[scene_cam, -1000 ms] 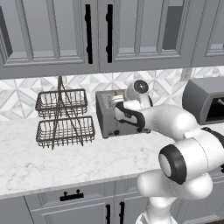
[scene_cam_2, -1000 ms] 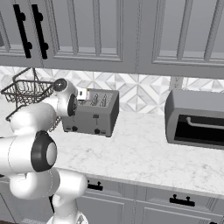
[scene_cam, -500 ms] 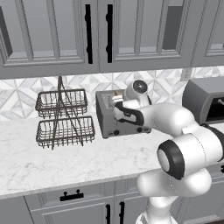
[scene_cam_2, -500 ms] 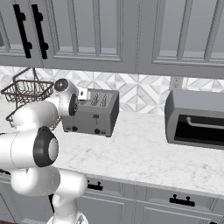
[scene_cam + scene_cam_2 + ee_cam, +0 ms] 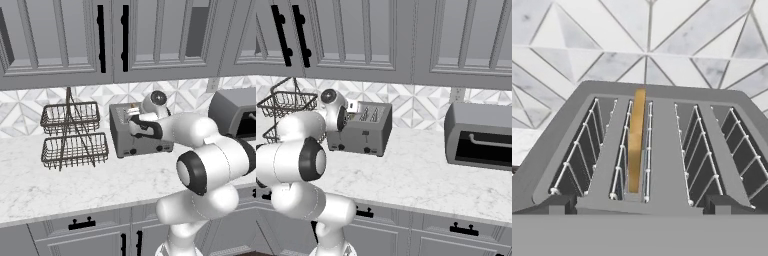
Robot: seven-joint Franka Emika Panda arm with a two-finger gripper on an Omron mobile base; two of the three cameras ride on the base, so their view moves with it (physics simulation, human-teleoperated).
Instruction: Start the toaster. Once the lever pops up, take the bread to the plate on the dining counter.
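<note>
Gripper (image 5: pixel 134 118) sat over the top of the toaster (image 5: pixel 142 137), near its front left corner as the left base view had it, with its jaws spread wide and nothing between them. From the right base view the hand's white tip (image 5: pixel 352 106) reached over the toaster's (image 5: pixel 362 128) near left edge, above the slots.

Looking down from the hand, the toaster (image 5: pixel 662 150) showed four slots with wire guides. Bread (image 5: pixel 636 140) stood edge-on in the second slot from the left, its tan crust upward and the slice reaching above the slot's rim. The other three slots held only their wires. Small dark knobs ran along the toaster's front face in both base views; whether the levers were up or down could not be made out.

The toaster rested on a white marble counter (image 5: pixel 60 180) against a tiled backsplash (image 5: pixel 20 112) of grey and white triangles. To its left stood a two-tier wire basket (image 5: pixel 72 135), apart from it. Well to its right sat a larger grey appliance (image 5: pixel 481 135) with a dark window and a handle. Grey cabinets (image 5: pixel 60 40) with black handles hung above, and grey drawers (image 5: pixel 406 230) ran below the counter.
</note>
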